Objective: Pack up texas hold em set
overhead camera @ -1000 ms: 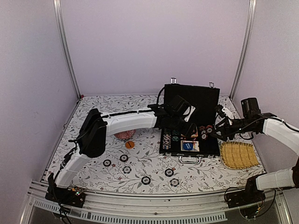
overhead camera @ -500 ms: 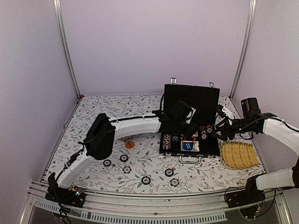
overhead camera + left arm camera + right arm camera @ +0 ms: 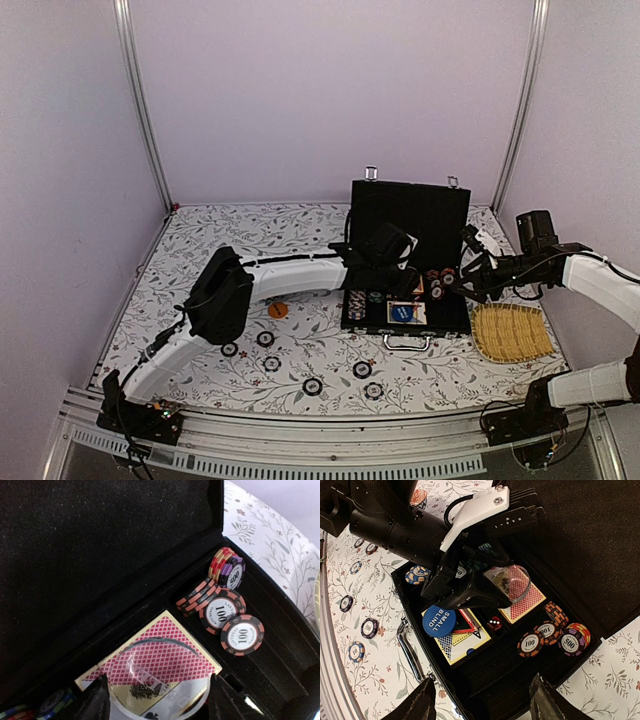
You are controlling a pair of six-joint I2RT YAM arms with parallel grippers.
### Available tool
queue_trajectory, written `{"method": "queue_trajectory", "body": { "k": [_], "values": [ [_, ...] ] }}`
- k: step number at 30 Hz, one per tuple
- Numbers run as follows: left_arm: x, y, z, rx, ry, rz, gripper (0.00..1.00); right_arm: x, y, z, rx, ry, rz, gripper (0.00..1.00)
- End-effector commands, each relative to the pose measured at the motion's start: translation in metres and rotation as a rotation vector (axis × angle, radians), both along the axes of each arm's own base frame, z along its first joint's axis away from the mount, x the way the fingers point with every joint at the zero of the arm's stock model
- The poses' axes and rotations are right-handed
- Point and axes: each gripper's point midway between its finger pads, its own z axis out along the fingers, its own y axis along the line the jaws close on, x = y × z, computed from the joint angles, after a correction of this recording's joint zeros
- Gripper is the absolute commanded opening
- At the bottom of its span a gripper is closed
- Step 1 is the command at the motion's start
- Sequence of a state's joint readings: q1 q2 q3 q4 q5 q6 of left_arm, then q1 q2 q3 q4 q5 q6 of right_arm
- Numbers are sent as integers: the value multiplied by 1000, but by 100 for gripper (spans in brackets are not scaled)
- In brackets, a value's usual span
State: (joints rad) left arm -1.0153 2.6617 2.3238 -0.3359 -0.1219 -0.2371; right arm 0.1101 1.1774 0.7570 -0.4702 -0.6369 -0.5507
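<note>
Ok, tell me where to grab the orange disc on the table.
Pinch the orange disc across its rim, coming straight down from above. It lies flat on the table and looks thin, so probably only its opposite edges can be caught.

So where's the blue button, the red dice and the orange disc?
blue button [image 3: 439, 620]: right wrist view, its face.
red dice [image 3: 494, 623]: right wrist view, top face.
orange disc [image 3: 278, 310]: top view, its centre.
</note>
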Motion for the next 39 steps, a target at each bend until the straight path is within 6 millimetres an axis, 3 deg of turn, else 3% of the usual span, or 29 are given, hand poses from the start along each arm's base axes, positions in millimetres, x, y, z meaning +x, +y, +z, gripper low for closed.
{"method": "queue_trajectory", "body": {
  "k": [1,6,8,11,14,18,21,25,33,39],
  "values": [
    [11,0,1,-15,-24,25,71,0,-2,-3,-5,-4,-3,65],
    [13,0,8,-22,-30,33,79,0,-1,-3,-4,-1,-2,65],
    [11,-1,21,-38,-37,24,79,0,-1,-4,-2,1,-1,65],
    [7,-3,60,-75,-71,11,79,6,-4,0,-12,-6,-22,65],
    [-2,2,112,-120,-119,1,79,17,-11,-1,-45,30,-81,63],
    [-17,27,170,-175,-160,9,79,31,-20,-10,-116,135,-120,57],
    [-32,58,209,-215,-187,34,79,37,-21,-16,-138,214,-122,52],
    [-54,104,230,-251,-191,79,79,41,-21,-35,-154,318,-121,48],
    [-90,182,208,-215,-141,175,79,52,-22,-70,-186,460,-128,45],
    [-102,216,193,-179,-117,230,79,62,-14,-89,-194,502,-124,49]
  ]
}}
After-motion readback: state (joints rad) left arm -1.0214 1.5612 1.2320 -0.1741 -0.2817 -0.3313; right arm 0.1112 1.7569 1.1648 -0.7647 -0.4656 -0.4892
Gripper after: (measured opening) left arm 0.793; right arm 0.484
